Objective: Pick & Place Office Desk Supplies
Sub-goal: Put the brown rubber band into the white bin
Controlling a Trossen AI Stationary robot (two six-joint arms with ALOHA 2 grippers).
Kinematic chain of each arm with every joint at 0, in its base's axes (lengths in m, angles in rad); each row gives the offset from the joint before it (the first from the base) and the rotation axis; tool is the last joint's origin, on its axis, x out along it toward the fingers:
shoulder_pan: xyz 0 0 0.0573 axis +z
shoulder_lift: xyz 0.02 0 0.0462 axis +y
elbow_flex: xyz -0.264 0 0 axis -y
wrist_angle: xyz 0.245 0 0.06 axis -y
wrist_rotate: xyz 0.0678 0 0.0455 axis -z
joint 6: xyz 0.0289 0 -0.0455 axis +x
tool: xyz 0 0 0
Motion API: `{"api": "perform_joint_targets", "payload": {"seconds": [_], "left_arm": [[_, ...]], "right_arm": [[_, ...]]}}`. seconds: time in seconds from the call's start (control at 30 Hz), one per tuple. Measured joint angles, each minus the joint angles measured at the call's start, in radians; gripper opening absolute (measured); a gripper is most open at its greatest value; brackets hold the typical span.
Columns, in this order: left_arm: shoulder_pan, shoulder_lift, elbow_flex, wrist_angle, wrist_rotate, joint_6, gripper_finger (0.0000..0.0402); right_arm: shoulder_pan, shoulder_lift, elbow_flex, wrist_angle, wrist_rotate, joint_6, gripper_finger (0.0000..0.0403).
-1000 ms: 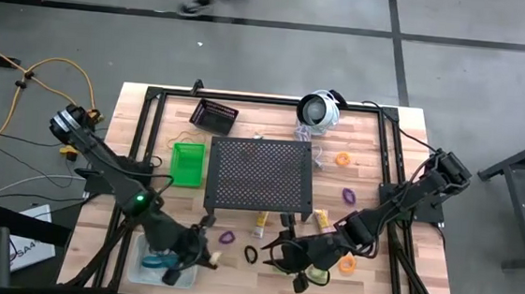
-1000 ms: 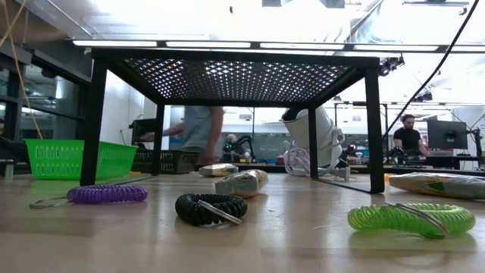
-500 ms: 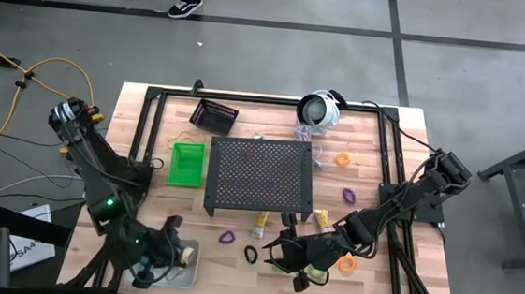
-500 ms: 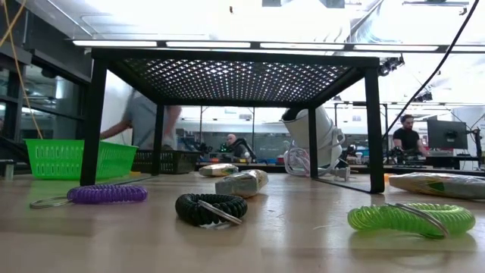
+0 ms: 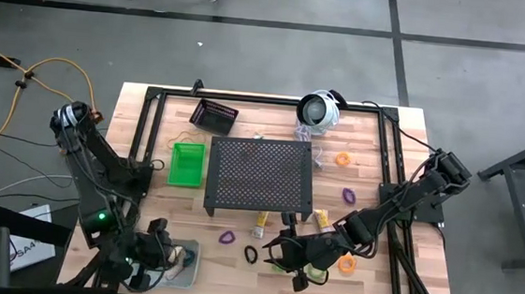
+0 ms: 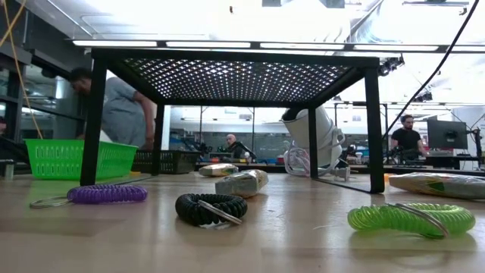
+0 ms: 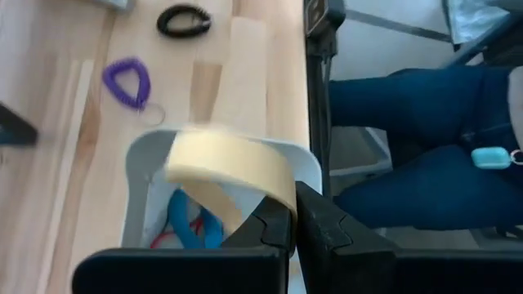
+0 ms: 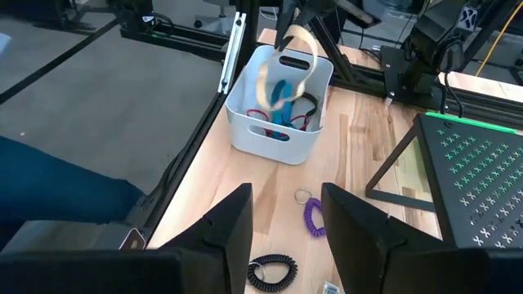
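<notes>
My left gripper is shut on a wide tan rubber band, held over the clear bin at the table's near left corner. The bin holds blue and red loops. In the right wrist view the band hangs as a loop above the bin. My right gripper hovers open near the front edge, with nothing between its fingers. A black coil loop and a purple one lie flat on the wood between the two grippers. A green coil lies under the right arm. My left gripper pinches one spot of the tan band's strip between its two shut fingers. The fingers slant down from the table's left side. The rest of the loop stands out beyond the fingertips, lifted clear above the bin's opening.
A big black perforated stand fills the middle of the table, with a green bin and a black bin to its left. A round white device sits at the back. Yellow tubes and orange loops lie about. A person's legs are at the near edge.
My left gripper has swung toward the table's left edge with the tan band, rolling its wrist and sinking a little, and now stands over the clear bin. The band stays pinched and clear of the table.
</notes>
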Motion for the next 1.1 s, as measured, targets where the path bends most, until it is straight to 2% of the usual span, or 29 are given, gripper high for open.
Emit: {"api": "perform_joint_targets", "payload": {"seconds": [0.27,0.57,0.93,1.1], "left_arm": [[-0.026,0.063,0.000,-0.026,0.071,-0.135,0.0001],[0.001,0.115,0.000,-0.025,0.095,-0.141,0.0004],[0.019,0.115,0.000,-0.026,0.118,-0.112,0.0070],[0.019,0.115,0.000,-0.022,0.118,-0.113,0.0084]], "right_arm": [[0.000,0.000,0.000,0.000,0.000,-0.002,0.0135],[0.000,0.000,0.000,0.000,0.002,-0.003,0.0135],[0.000,0.000,0.000,0.000,0.002,-0.001,0.0135],[0.000,0.000,0.000,-0.001,0.003,-0.002,0.0135]]}}
